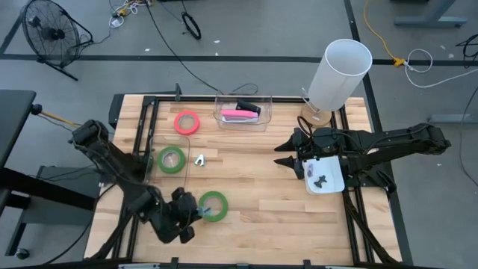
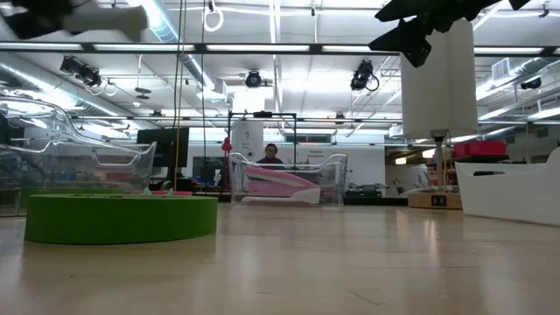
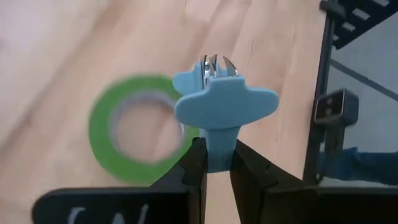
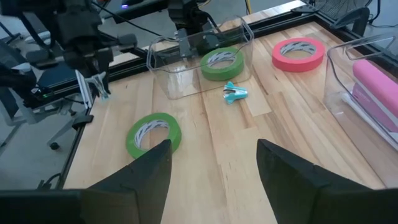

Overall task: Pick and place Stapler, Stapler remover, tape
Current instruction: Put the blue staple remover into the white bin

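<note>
So my left pincer (image 3: pixel 214 163) is clamped on a blue staple remover (image 3: pixel 224 106) just above the near green tape (image 1: pixel 213 205), the right pincer (image 4: pixel 211 158) waits wide, and with the stapler (image 1: pixel 240 114) binned, the tapes look left.

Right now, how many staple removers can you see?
4: one blue staple remover held in the left hand above a green tape roll; another staple remover lies beside the clear bin, and two more are in the white bin.
</note>
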Tool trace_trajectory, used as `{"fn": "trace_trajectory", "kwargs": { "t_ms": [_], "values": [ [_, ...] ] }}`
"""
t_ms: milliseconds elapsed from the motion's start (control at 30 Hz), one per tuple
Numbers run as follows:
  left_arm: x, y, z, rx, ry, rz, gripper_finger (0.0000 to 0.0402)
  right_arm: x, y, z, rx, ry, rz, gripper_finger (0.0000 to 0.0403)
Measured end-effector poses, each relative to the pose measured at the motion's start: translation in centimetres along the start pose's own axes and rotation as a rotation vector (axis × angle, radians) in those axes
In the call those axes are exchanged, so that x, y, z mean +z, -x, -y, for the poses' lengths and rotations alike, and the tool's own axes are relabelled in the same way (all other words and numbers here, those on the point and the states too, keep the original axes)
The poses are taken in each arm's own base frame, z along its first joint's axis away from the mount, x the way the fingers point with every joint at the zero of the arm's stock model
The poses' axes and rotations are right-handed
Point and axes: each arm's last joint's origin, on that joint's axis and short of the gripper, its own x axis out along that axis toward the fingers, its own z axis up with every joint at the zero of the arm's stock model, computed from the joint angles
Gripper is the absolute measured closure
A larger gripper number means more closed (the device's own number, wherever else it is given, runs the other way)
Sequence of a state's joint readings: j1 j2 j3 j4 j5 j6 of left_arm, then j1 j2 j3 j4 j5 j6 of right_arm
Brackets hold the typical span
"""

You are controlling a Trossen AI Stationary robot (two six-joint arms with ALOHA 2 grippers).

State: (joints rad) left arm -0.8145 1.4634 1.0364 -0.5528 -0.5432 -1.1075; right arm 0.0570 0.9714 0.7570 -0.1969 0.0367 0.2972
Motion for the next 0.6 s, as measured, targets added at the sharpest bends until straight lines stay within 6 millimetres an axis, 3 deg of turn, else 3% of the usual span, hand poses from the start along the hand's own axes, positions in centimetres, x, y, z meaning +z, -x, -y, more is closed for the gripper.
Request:
{"fn": "trace_trajectory", "kwargs": {
  "t_ms": [267,600],
  "values": [
    [4.7,-0.2,-0.2,0.016,-0.156,0.073,0.0351,0.3,0.0,-0.1,0.007,0.031,0.026,0.0170],
    [11.1,0.4,-1.1,0.059,-0.288,0.183,0.0350,2.0,0.2,-0.6,0.059,0.061,0.208,0.0170]
  ]
}}
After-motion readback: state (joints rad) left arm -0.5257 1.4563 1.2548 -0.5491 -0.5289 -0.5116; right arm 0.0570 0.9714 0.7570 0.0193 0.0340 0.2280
